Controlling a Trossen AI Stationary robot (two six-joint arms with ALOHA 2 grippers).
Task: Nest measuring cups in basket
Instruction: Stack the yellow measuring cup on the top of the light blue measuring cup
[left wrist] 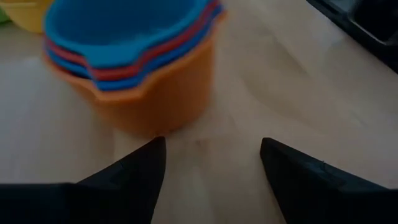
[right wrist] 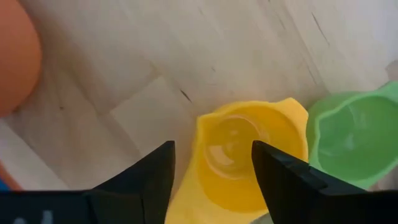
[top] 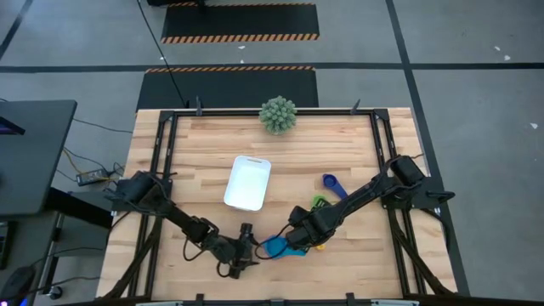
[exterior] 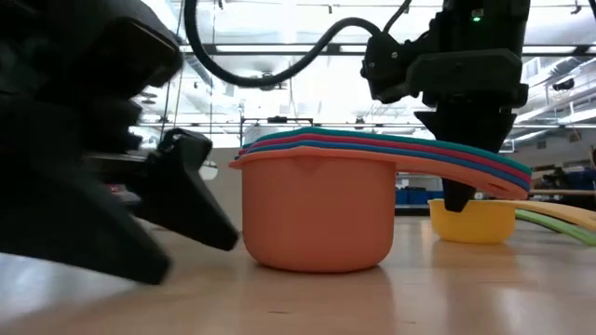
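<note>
So far, taking the table left to right with the basket as the landmark:

Left gripper (top: 246, 248): at the near edge of the table, on the near side of the basket (top: 248, 182), just left of the stack. Its fingers (left wrist: 134, 171) stand wide apart with bare wood between them, holding nothing, pointed at the stack's orange wall.

Stack (exterior: 317, 209): an orange cup (left wrist: 161, 93) at the bottom with blue, red and light blue cups seated inside, handles fanned together. It sits on the table nearer than the basket and a little to its right, not in it.

Basket: white, nothing visible inside from above, well apart from both grippers.

Right gripper (top: 299, 231): just right of the stack and nearer than the basket, hanging over the yellow cup (right wrist: 245, 158). Its fingers (right wrist: 146, 177) are parted to either side of one wall of that cup; whether they touch it I cannot tell.

Green cup (right wrist: 354, 140): touching or just beside the yellow one, on the side away from the stack.

Dark blue cup (top: 331, 182): alone on the wood to the right of the basket, apart from the others.

Done, by my reading: four cups nested.

Left to do: yellow, green and dark blue not yet nested, and the set not yet in the basket. Roughly halfway.
</note>
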